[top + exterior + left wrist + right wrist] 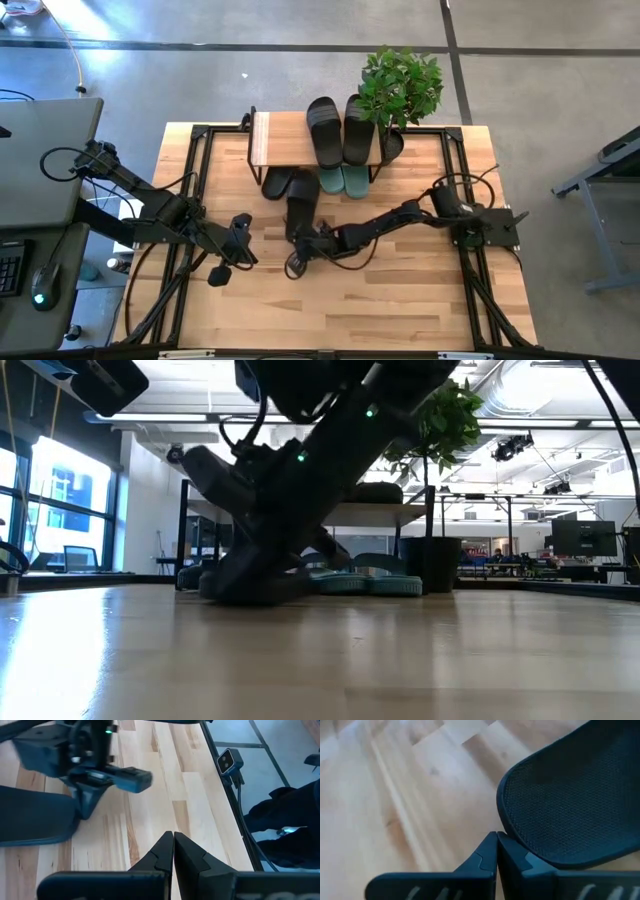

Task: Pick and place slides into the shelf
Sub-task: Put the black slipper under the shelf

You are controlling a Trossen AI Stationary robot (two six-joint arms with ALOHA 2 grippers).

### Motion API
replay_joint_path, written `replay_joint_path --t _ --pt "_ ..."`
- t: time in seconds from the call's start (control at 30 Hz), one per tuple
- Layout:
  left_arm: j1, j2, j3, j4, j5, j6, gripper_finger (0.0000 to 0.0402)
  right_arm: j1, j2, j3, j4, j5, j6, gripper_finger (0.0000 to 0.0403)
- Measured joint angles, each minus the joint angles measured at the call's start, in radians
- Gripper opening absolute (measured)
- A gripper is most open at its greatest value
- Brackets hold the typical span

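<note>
- Resting on the tabletop, a loose black slide is met at its near end by the right gripper, just in front of the shelf.
- In the right wrist view the right gripper's fingers are seen pressed together, tips touching, with the slide's textured heel just beside them; no pinch on the rubber can be made out.
- The left gripper is held well above the table just to the left, its fingers likewise pressed together on nothing.
- One black pair is already laid on the plank top, a sage-green pair sits underneath, and another black slide lies by the shelf's legs.
- For a sound pick, the fingers would need to be spread first and the heel rim or strap taken between them, since soft rubber is likely to slip from a shallow bite.
- The potted plant at the shelf's right end should be given room when the slide is carried in.
</note>
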Motion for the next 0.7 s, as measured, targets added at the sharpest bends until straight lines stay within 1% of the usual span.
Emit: replay_joint_path --t 0.2,0.43,0.7 --pt "0.000 0.000 0.000 0.000 0.000 0.000 0.0003 -0.048 0.000 0.000 0.001 -0.056 0.000 0.0000" --pt "0.000 0.000 0.000 0.000 -0.001 0.001 0.0003 -0.089 -0.002 0.000 -0.015 -0.050 0.047 0.0000" --pt "0.000 0.000 0.000 0.001 -0.033 0.006 0.0003 -0.103 -0.002 -0.001 -0.020 -0.049 0.075 0.0000"
